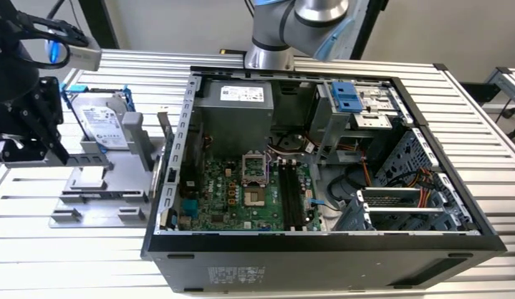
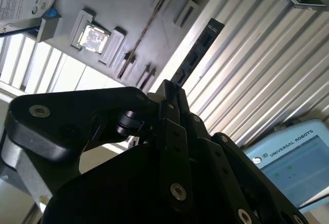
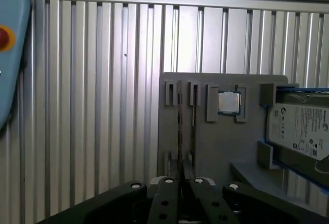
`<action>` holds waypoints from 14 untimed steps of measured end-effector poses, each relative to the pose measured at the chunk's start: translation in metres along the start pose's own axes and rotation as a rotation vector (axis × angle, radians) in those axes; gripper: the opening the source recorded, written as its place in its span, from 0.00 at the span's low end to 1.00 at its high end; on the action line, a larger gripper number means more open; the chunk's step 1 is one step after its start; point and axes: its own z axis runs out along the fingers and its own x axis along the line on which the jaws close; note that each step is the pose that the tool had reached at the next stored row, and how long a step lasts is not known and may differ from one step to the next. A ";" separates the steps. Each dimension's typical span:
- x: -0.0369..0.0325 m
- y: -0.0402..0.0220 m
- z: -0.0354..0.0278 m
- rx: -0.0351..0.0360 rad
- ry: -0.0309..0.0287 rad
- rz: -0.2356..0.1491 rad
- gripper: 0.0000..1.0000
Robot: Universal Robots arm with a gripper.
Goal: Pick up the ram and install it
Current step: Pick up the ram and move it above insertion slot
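So at this point the gripper (image 2: 169,93) was clamped down on one end of the ram (image 2: 198,54), fingers pinched together with just the thin board between them. In both wrist views the stick poked straight out past the fingertips, edge-on in the first and flat face showing in the second. It looked lifted clear of the gray holder tray (image 1: 100,187) rather than sitting in one of its slots, though I couldn't swear to the gap.

The tray sat at the exterior view's left, just beside the open PC case (image 1: 324,243). The hard drive (image 1: 100,121) stood on it and a CPU chip (image 3: 229,103) lay in its own pocket. The gripper hung over the tray's left side, well apart from the case.

My read: the pick-up half was basically done and the install half hadn't started. The memory slots (image 1: 292,193) were down inside the case on the motherboard (image 1: 212,187), just right of the CPU socket (image 1: 255,198).

Getting there would call for carrying the stick over the case wall, lining its long edge up with a slot, then pressing straight down. With such a thin board held by one end, any tilt could make it bind or flex, imo.
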 end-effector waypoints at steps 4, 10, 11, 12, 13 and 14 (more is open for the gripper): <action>-0.0003 0.0000 -0.0076 -0.0001 0.0001 0.000 0.00; -0.0007 0.0000 -0.0183 -0.0001 0.0001 0.000 0.00; -0.0007 0.0000 -0.0202 -0.0001 0.0001 0.000 0.00; -0.0008 0.0000 -0.0217 -0.0001 0.0001 0.000 0.00; -0.0008 0.0001 -0.0228 0.0000 0.0001 0.000 0.00; -0.0008 0.0000 -0.0233 0.0002 0.0004 0.000 0.00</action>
